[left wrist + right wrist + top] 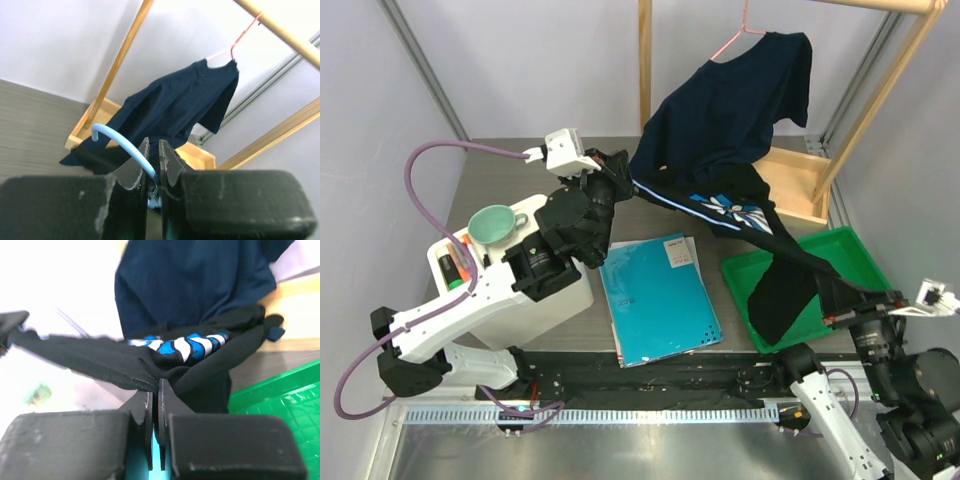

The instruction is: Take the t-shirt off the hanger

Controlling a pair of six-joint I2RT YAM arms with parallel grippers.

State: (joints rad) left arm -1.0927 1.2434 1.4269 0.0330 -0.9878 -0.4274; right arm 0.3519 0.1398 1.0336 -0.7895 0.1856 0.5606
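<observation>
clamping blue hanger [118, 140] in left gripper [154, 150], pinching black t-shirt [95, 359] in right gripper [155, 396]; stretching shirt diagonally, hanger end held up near the middle.

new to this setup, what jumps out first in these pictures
A black t-shirt with a blue-and-white print stretches across the table between the left gripper, shut on a light blue hanger, and the right gripper, pinching it over the green tray. Behind, a navy t-shirt hangs on the wooden rack.
</observation>
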